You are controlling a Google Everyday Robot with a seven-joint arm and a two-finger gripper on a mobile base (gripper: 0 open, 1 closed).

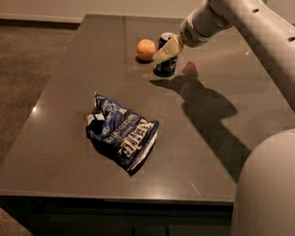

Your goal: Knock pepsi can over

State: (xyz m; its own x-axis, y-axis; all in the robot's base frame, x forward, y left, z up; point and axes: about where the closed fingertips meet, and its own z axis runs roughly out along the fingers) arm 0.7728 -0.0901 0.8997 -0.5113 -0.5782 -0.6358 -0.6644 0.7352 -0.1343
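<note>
The pepsi can [166, 66] stands upright near the far middle of the dark table [211, 144], its silver top showing. My gripper [167, 49] reaches in from the upper right and its pale fingers lie across the front of the can's upper part, partly hiding it. The white arm runs back toward the upper right corner.
A round orange fruit [146, 49] sits just left of the can. A crumpled dark blue chip bag [121, 136] lies near the table's front left. The arm's shadow falls on the table right of the can. The robot's body [270, 197] fills the lower right.
</note>
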